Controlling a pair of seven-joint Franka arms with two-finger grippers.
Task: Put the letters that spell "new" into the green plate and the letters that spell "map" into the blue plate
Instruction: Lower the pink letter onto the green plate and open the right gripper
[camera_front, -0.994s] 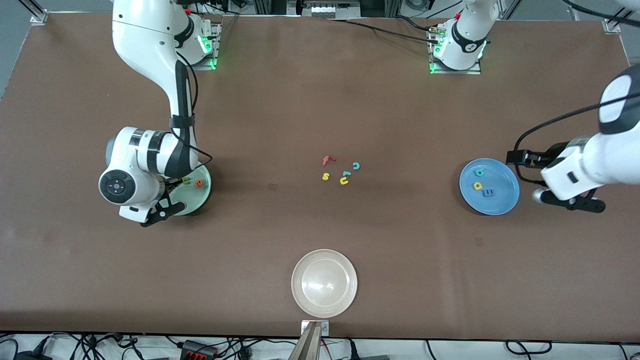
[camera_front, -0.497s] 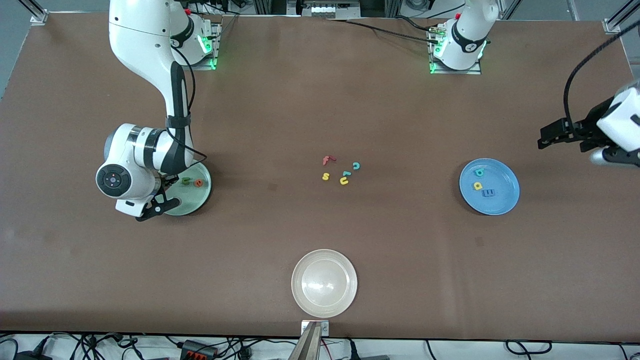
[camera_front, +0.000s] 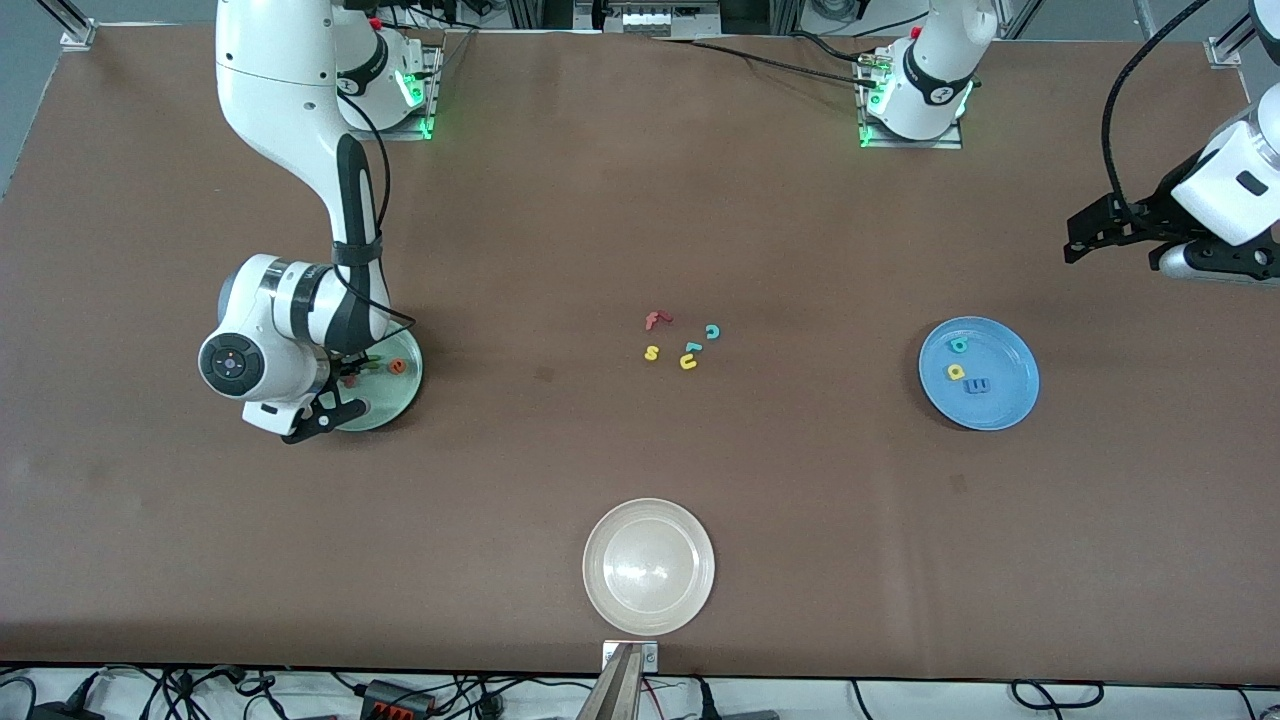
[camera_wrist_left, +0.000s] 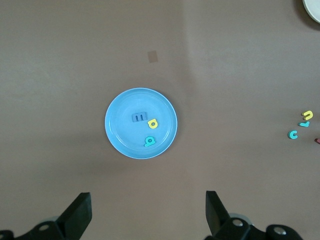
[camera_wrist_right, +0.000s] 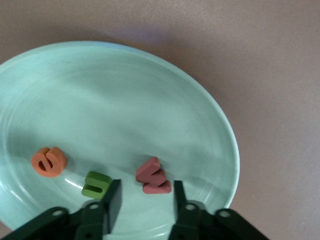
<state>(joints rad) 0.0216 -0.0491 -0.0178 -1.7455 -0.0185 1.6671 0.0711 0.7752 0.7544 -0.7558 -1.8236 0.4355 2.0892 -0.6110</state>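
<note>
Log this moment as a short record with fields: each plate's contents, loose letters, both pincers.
Pale mint-green round plate: orange e, dark green n, salmon-red w
Bright sky-blue round plate: blue m, yellow p, teal a
Whitish translucent plate: no letters
Loose letters at table centre: red, yellow and teal ones
Right pincer: open, over the w
Left pincer: open, waiting, raised near the blue plate

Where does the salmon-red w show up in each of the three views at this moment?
Front view: small, on the green plate, just beside the right gripper's fingers.
Left wrist view: not in it.
Right wrist view: salmon-red w lies in the green plate, just ahead of the right gripper, its jaws open.
Shared landmark: orange e in the green plate.
</note>
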